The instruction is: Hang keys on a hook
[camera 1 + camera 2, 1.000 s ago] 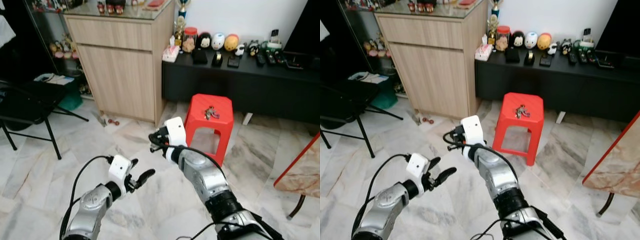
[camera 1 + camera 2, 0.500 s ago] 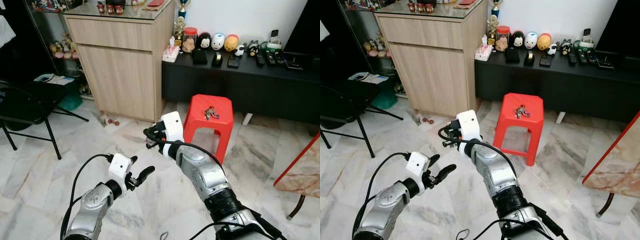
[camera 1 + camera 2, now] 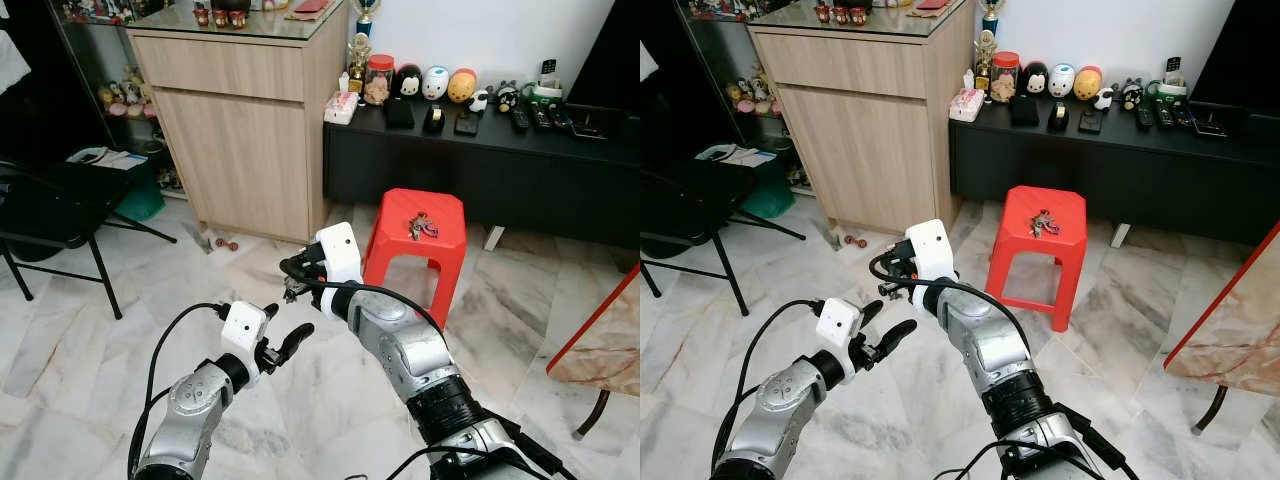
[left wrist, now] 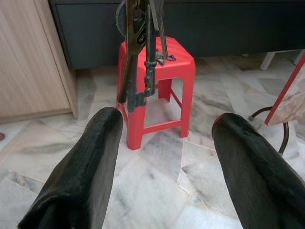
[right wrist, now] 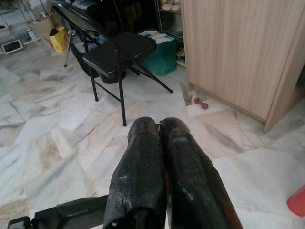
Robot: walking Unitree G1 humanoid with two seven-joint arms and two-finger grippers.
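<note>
White-grey marble tile floor (image 3: 80,330) across the room; tall light-wood cabinet with glass top (image 3: 245,120) at back left, long low black console (image 3: 480,165) along the back wall to its right carrying small figurines and remotes; black folding chair (image 3: 55,215) at far left with a teal bin (image 5: 159,55) behind it, near the cabinet; red-edged marble table corner (image 3: 605,345) at far right. Red plastic stool (image 3: 420,245) stands on the floor in front of the console, and the small bunch of metal keys (image 3: 421,226) lies on its seat, towards the back, untouched by either gripper. Right gripper (image 3: 290,281) is raised in front of the cabinet's lower corner, left of the stool and well apart from the keys, pointing to the robot's left; its two black fingers (image 5: 181,176) are pressed together on another bunch of keys that hangs from them. Left gripper (image 3: 283,340) sits lower and nearer the robot, just below the right gripper, fingers (image 4: 90,157) spread wide and empty; in the left wrist view the stool and keys show beyond them, partly behind the keys hanging from the right gripper. Tiny red object (image 3: 228,243) on the floor by the cabinet base
</note>
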